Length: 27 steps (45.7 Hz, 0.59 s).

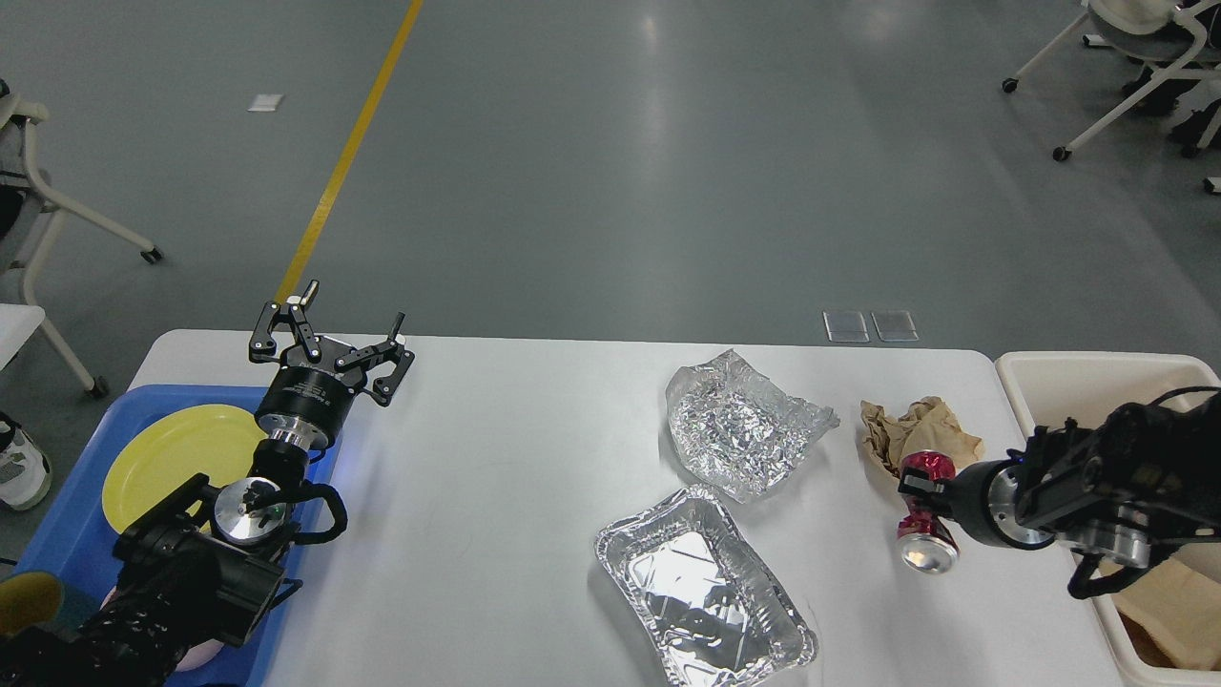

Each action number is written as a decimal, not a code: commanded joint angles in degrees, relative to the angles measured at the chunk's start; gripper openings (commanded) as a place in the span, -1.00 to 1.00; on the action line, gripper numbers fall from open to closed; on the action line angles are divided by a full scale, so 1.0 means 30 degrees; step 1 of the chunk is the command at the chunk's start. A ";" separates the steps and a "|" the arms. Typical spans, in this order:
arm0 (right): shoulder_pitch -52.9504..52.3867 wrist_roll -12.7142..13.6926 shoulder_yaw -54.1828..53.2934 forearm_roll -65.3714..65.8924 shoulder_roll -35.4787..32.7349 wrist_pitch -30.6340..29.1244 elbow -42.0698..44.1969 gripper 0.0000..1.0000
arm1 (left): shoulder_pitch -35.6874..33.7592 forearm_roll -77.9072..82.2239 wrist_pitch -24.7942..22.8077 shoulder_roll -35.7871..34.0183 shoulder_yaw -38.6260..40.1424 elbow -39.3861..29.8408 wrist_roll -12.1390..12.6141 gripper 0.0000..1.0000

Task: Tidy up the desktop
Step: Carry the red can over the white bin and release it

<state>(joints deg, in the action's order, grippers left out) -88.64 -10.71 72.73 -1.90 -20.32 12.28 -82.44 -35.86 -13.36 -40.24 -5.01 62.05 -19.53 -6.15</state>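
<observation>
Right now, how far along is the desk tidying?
Done: a yellow plate sits in the blue tray. In hand: the right gripper holds the crushed red can near the cream bin. Left: crumpled foil, foil tray and brown paper on the desktop. The left gripper is open.

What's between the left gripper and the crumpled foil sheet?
Head view: only bare desktop lies between the left gripper and the foil sheet.
</observation>
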 commanded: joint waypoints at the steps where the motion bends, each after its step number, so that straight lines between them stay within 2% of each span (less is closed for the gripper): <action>1: -0.4310 -0.0152 0.0484 0.2008 -0.1429 -0.1014 -0.3596 -1.00 | -0.0001 -0.0001 0.0024 0.0000 0.0000 0.0006 0.0000 1.00; 6: -0.8910 -0.0152 0.0455 0.2186 -0.1548 -0.3413 -0.5853 -1.00 | -0.0001 -0.0001 -0.0005 0.0000 0.0000 0.0006 0.0000 1.00; 11: -1.1492 -0.0123 0.0191 0.2156 -0.1372 -0.5994 -0.5853 -1.00 | -0.0001 -0.0001 0.0024 0.0000 0.0000 0.0006 0.0000 1.00; 13: -1.1789 -0.0094 0.0249 0.2156 -0.1372 -0.6057 -0.5853 -1.00 | -0.0001 -0.0001 0.0024 0.0000 0.0000 0.0006 0.0000 1.00; 21: -1.0184 0.0082 0.1272 0.2185 -0.1635 -0.5764 -0.4428 -1.00 | -0.0001 -0.0001 -0.0005 0.0000 0.0000 0.0006 0.0000 1.00; 27: -0.6232 0.0111 0.2593 0.2157 -0.2630 -0.4740 -0.0301 -1.00 | -0.0001 -0.0001 0.0024 0.0000 0.0000 0.0006 0.0000 1.00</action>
<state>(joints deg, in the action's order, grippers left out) -116.85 -10.48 77.63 4.68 -25.88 -4.42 -93.35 -35.86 -13.38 -40.20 -5.01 62.05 -19.51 -6.15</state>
